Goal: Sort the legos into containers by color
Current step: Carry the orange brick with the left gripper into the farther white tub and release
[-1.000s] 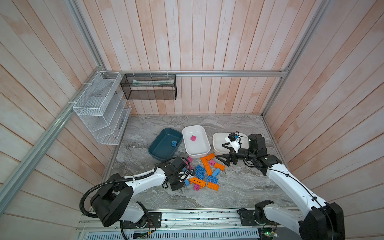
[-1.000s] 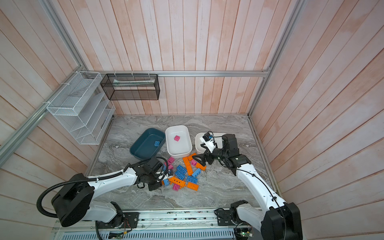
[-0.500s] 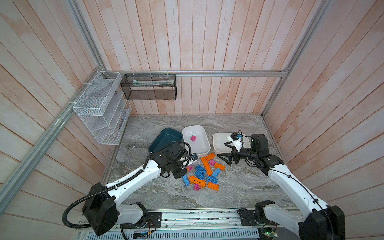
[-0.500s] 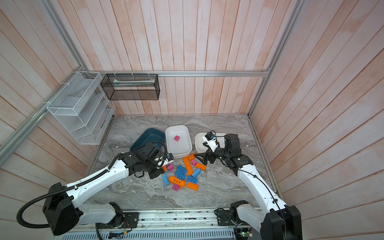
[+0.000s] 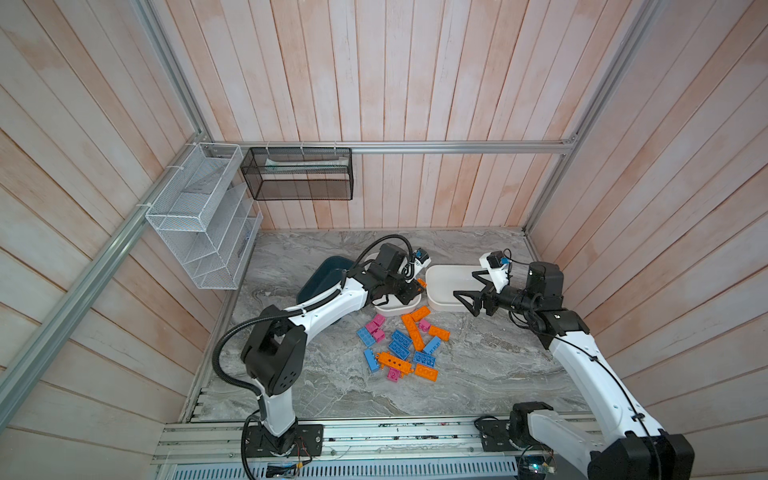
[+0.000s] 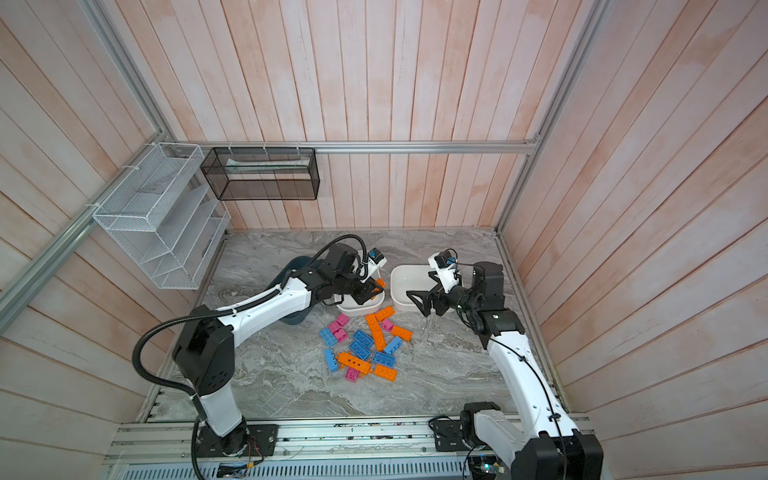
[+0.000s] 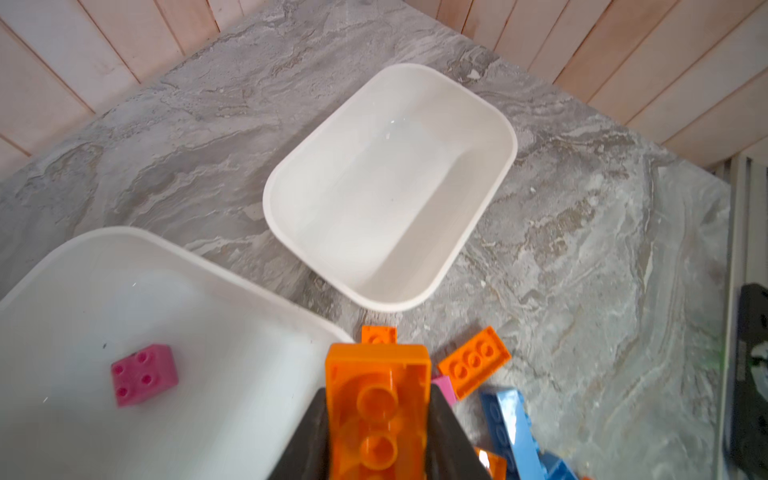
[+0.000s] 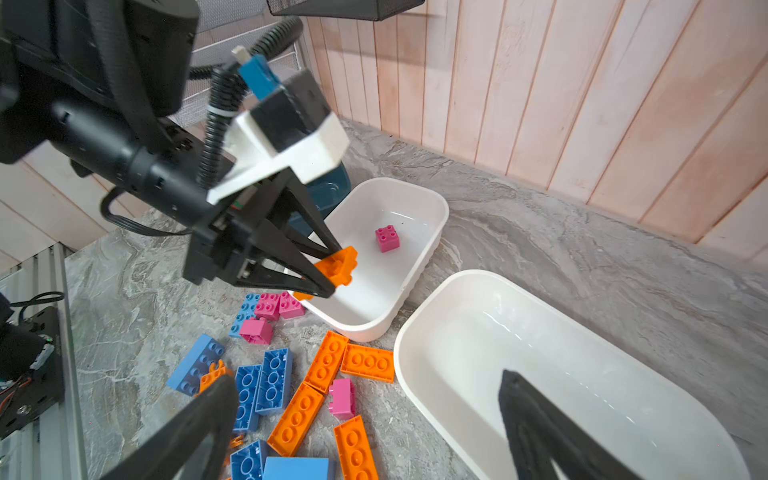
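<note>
White wire-mesh rack hangs on left wall, tiered shelves. Black mesh basket just beside it on back wall, hung off alu rail (sth pale inside, can't tell what). Grey marbled tabletop; wood-plank walls all round.

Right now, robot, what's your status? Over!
Left gripper shut on orange brick, over the rim of the tub holding a pink brick. Right gripper open, holding nothing, by the other white tub. Other bricks loose on table.

Teal tub mostly behind left arm
</note>
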